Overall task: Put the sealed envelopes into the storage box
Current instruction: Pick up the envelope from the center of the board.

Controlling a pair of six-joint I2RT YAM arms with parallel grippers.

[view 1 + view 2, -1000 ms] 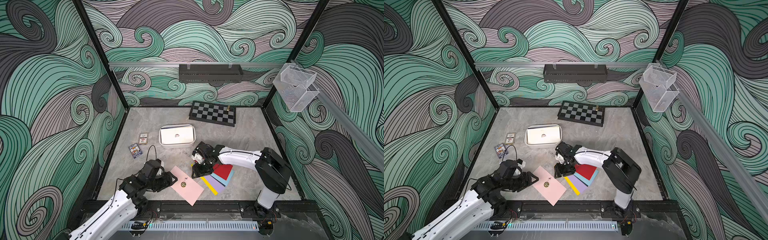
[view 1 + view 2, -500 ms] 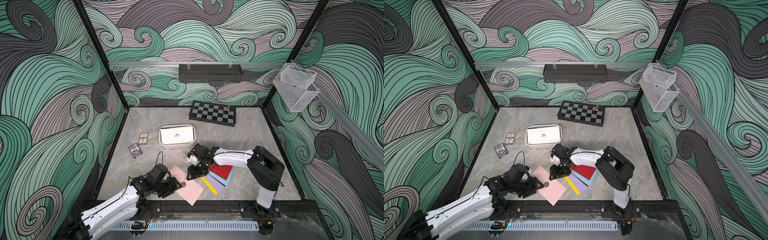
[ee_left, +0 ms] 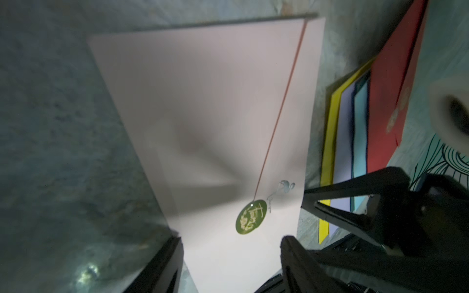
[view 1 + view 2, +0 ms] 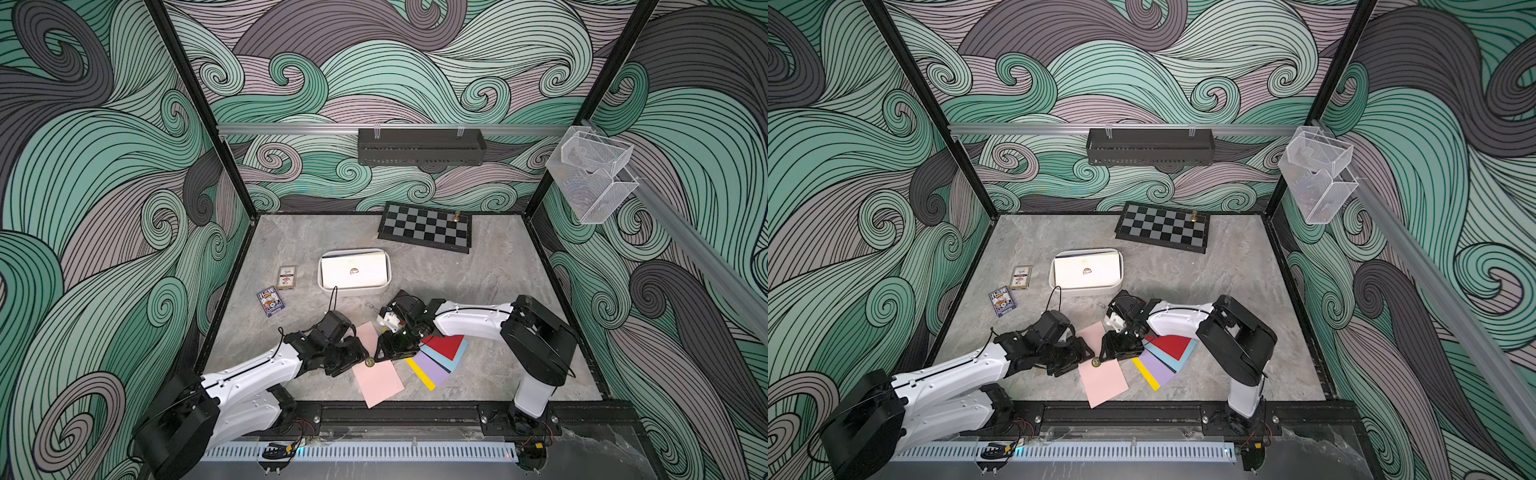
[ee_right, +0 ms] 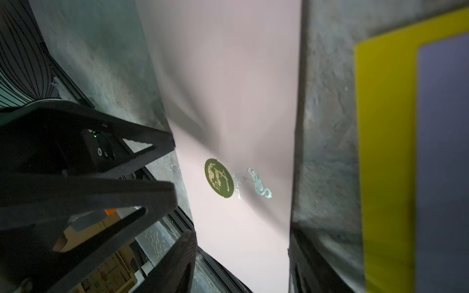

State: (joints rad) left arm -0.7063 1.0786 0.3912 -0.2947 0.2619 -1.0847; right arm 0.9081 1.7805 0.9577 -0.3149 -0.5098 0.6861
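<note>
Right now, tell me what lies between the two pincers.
The flat pink paper envelope, round green seal sticker in the gap between left pincer and right pincer; both top views show it.

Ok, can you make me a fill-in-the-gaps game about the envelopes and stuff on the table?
1. The round sticker on the pink envelope is ____.
2. The top envelope of the fanned pile is ____.
3. Beside the white storage box lie ____ card packs.

Missing words: green, red, two.
</note>
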